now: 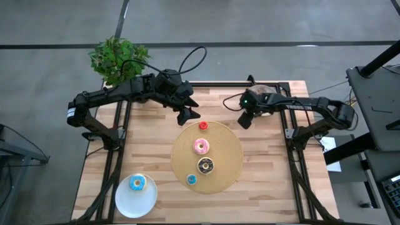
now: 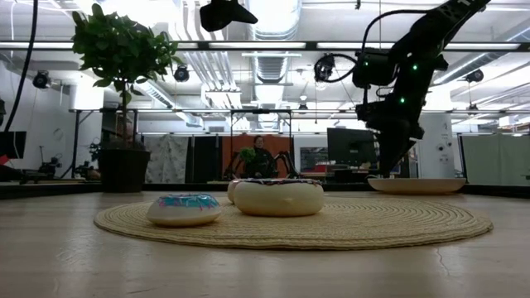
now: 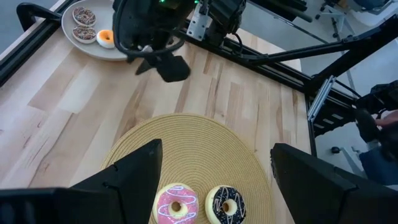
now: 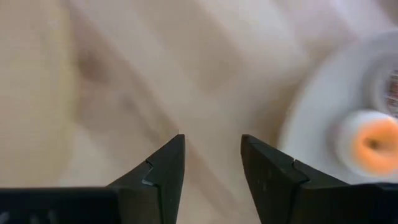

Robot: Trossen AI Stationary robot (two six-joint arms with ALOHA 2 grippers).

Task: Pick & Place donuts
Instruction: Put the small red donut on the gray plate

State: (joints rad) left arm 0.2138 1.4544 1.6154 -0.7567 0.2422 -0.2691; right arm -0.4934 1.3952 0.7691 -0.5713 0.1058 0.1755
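Right gripper (image 4: 211, 163), jaws part-open and empty, hovers over bare wood just beside the far plate (image 4: 314, 118); the orange-iced donut (image 4: 368, 143) there lies nearest this arm.

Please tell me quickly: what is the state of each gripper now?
Left gripper: open, empty, above the woven mat.
Right gripper: open, empty, beside the plate.

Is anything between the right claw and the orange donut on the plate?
Nothing visible blocks it. The right end effector hangs open and empty over bare table, with the orange donut on its white plate just beside.
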